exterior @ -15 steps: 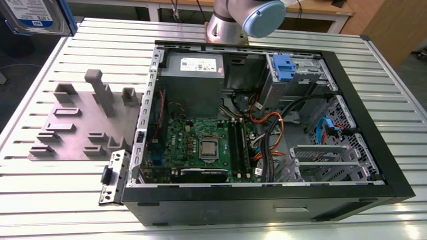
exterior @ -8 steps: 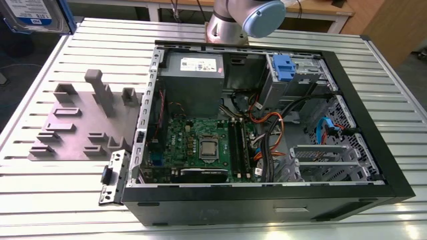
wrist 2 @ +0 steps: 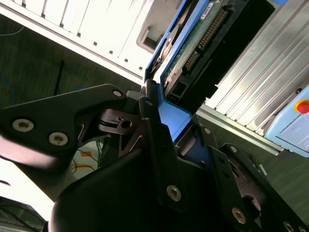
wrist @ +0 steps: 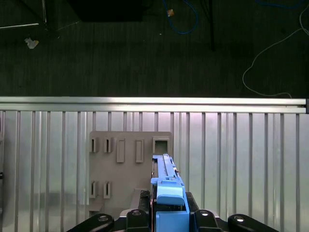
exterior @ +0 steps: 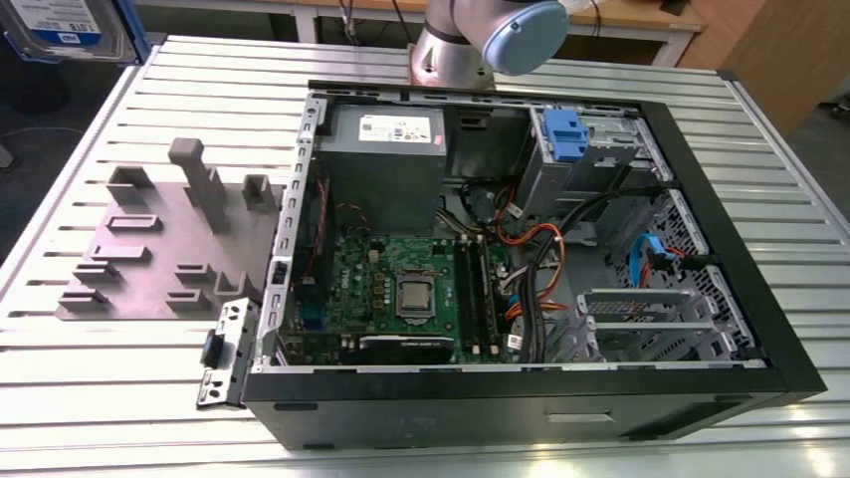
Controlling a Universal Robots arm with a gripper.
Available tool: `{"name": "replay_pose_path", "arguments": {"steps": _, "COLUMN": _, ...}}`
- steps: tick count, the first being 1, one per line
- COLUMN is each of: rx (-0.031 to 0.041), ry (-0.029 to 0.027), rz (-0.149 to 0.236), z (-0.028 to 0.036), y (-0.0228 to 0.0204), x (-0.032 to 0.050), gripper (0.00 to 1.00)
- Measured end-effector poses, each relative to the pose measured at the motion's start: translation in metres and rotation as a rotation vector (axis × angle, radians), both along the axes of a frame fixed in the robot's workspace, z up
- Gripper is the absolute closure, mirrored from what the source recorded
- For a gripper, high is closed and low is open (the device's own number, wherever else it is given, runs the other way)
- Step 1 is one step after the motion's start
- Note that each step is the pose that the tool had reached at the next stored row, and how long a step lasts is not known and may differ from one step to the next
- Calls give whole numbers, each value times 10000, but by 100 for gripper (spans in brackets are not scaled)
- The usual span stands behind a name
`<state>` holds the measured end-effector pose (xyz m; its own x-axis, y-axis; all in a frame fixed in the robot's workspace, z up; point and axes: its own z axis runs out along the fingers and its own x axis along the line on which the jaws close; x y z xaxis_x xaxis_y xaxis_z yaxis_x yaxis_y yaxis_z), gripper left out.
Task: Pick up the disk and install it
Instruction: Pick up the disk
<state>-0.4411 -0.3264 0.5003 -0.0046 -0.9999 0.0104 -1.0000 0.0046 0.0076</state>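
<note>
Arm (exterior: 449, 55) coming up at twelve o'clock in the exterior view: I read a silver-grey tube with a rounded pale-blue cap (exterior: 525, 35) on its two o'clock side. In the second wrist view I've got the gripper (wrist 2: 176, 122), all matte black flat link plates with rounded ends, each pivot pinned by a bright silver screw (wrist 2: 174, 193). The first wrist view gives me the same black links (wrist: 96, 223), with pale round screw heads.

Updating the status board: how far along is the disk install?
Pickup looks done: the gripper is shut on the disk in both wrist views, with the grey fixture plate below it in the first wrist view. Installing is left: the disk is not in the open computer case.
</note>
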Motion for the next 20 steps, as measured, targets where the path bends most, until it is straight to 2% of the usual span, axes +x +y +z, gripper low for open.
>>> {"name": "replay_pose_path", "arguments": {"steps": 6, "rx": -1, "ry": 0, "rz": 0, "z": 54, "y": 0, "x": 0, "gripper": 64}}
{"name": "replay_pose_path", "arguments": {"steps": 11, "rx": -1, "ry": 0, "rz": 0, "z": 124, "y": 0, "x": 0, "gripper": 64}}
{"name": "replay_pose_path", "arguments": {"steps": 14, "rx": 0, "ry": -1, "rz": 0, "z": 127, "y": -4, "x": -1, "gripper": 64}}
{"name": "replay_pose_path", "arguments": {"steps": 17, "rx": -2, "ry": 0, "rz": 0, "z": 126, "y": -36, "x": 0, "gripper": 64}}
{"name": "replay_pose_path", "arguments": {"steps": 20, "rx": -9, "ry": 1, "rz": -1, "z": 122, "y": -87, "x": 0, "gripper": 64}}
